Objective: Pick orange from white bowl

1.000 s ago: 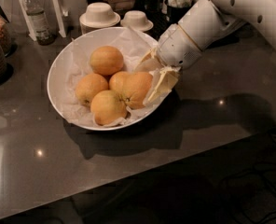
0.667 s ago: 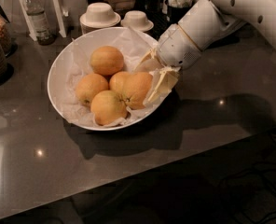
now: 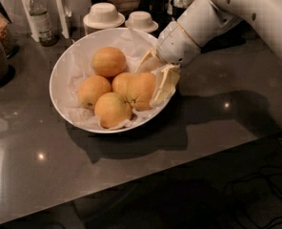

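- The gripper has moved slightly and closed since a second ago: it sits just inside the right rim of the white bowl (image 3: 60,75).
- Its fingers are closed at the orange's (image 3: 136,92) right side.
- The orange lies in the bowl, touching the smaller oranges (image 3: 109,61).

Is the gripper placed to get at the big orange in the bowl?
Probably yes. The gripper sits inside the bowl right beside the big orange, nothing between them; the smaller oranges crowd only its far side.
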Tool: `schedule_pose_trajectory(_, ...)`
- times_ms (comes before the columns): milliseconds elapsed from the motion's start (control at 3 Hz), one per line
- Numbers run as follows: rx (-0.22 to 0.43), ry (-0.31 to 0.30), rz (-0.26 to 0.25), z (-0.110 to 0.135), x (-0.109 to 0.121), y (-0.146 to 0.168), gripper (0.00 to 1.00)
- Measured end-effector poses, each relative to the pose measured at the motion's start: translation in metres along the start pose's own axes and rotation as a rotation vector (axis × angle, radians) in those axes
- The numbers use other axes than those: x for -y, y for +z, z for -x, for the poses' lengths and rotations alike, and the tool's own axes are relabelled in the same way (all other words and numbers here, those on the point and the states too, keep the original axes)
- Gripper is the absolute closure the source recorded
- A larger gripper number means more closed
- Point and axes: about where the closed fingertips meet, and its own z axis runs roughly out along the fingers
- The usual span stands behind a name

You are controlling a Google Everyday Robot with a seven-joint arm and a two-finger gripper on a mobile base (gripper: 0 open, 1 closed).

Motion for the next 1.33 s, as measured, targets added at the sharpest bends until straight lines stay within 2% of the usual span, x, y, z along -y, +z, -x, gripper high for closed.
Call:
schedule_pose_trajectory(667,0.005,-0.079,-0.039,0.017,0.014,-0.004,1.00)
schedule_pose_trajectory(1000,0.005,-0.080,-0.040,0.017,0.012,-0.005,1.00)
schedule_pose_trajectory(1333,0.020,-0.104,-0.062,0.026,0.007,-0.011,1.00)
